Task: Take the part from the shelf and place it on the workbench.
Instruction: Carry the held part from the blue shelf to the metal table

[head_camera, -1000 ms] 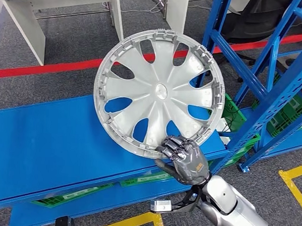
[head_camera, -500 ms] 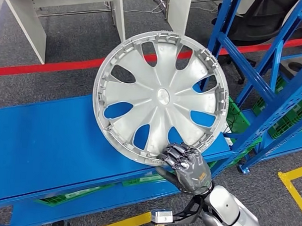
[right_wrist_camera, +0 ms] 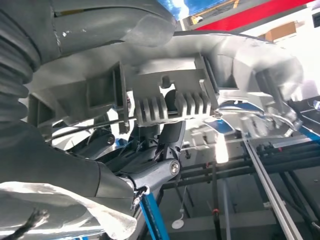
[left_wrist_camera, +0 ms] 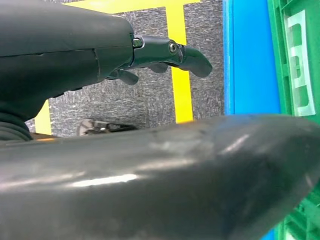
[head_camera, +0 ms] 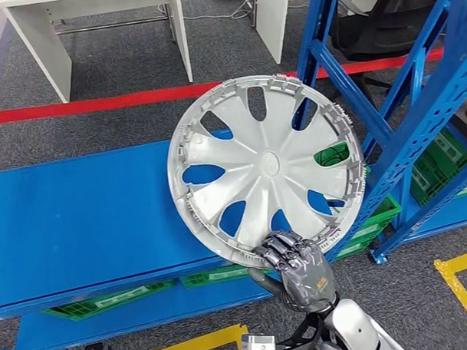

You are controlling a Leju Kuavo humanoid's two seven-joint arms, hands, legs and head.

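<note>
While the right hand point(head_camera: 297, 268) pinches its near rim, the hubcap point(head_camera: 266, 167) hangs tilted over the blue bench point(head_camera: 73, 223). It is big, round and silver, with long holes between its spokes. Its back faces up, so the little clips around the edge show. In the right wrist view, the dark fingers point(right_wrist_camera: 151, 172) curl over the rim point(right_wrist_camera: 166, 95) and the thumb lies under it. The far side of the hubcap is up by the blue rack point(head_camera: 418, 128). Green crates point(head_camera: 440, 167) sit low in the rack, and more green ones point(head_camera: 116, 298) peek out under the bench. The floor point(head_camera: 108, 63) is grey carpet. A red line point(head_camera: 106, 103) runs across it behind the bench, and yellow lines point(head_camera: 456, 275) mark it closer in. A white table point(head_camera: 45, 22) stands past the red line. In the left wrist view, the left hand point(left_wrist_camera: 166, 52) is down over the floor, with its fingers apart and nothing in them.
</note>
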